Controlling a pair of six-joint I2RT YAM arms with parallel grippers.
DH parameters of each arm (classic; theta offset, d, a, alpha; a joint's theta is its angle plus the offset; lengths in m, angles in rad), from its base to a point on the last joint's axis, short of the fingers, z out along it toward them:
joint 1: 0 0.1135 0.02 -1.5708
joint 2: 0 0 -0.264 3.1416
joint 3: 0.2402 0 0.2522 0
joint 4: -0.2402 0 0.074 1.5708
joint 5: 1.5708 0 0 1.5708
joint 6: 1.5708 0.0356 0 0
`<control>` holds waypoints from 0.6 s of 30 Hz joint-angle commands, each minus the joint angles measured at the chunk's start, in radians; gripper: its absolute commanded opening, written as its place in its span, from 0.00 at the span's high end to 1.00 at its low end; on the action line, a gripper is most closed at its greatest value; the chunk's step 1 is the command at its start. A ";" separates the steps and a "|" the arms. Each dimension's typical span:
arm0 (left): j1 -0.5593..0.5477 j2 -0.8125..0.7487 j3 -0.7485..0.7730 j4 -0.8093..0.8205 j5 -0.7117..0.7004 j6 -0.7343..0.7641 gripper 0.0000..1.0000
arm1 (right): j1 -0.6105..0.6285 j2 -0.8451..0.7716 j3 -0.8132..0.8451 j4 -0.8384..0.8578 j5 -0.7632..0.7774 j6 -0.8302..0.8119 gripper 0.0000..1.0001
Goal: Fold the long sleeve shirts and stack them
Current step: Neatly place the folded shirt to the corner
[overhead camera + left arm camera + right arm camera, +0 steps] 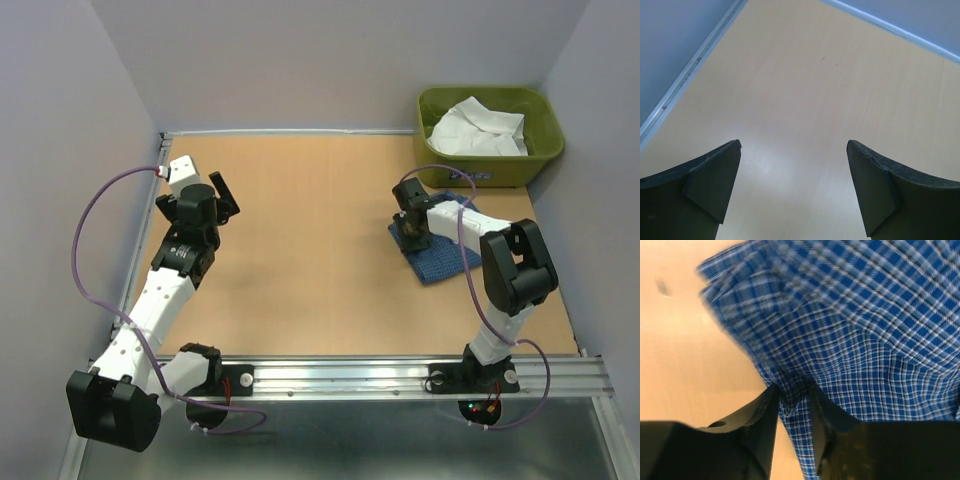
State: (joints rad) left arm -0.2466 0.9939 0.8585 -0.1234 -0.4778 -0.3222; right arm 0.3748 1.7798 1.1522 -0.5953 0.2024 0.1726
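A blue checked long sleeve shirt point(441, 263) lies folded small on the right of the table, just in front of the tub. My right gripper point(413, 232) is down on its left edge. In the right wrist view the shirt point(865, 330) fills most of the frame, and the right gripper point(793, 387) has its jaws drawn close with a ridge of the cloth pinched between them. A white long sleeve shirt point(478, 130) lies crumpled in the tub. My left gripper point(222, 195) hovers over bare wood at the far left, and the wrist view shows it point(794, 143) wide open and holding nothing.
An olive-green plastic tub point(543, 142) stands at the back right corner. The wooden table point(310, 230) is bounded by grey walls on three sides, with a metal rail point(400, 372) along the near edge. A white wall strip point(685, 80) runs near the left gripper.
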 commanded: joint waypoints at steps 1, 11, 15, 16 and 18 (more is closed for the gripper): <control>0.006 -0.034 -0.007 0.031 -0.010 0.012 0.01 | 0.007 0.018 -0.048 0.000 0.104 0.016 0.72; 0.006 -0.049 -0.007 0.030 -0.008 0.012 0.01 | -0.132 0.033 -0.074 0.015 0.365 -0.004 0.99; 0.006 -0.063 -0.007 0.028 -0.007 0.009 0.01 | -0.204 0.056 -0.040 0.032 0.404 0.028 0.99; 0.006 -0.069 -0.010 0.028 -0.007 0.008 0.01 | -0.217 0.056 -0.033 0.035 0.394 0.057 0.99; 0.006 -0.078 -0.012 0.030 -0.007 0.008 0.01 | -0.221 0.070 -0.023 0.037 0.408 0.086 0.99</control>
State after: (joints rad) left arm -0.2466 0.9550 0.8577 -0.1238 -0.4778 -0.3225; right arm 0.1776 1.8114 1.1091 -0.5716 0.5510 0.1886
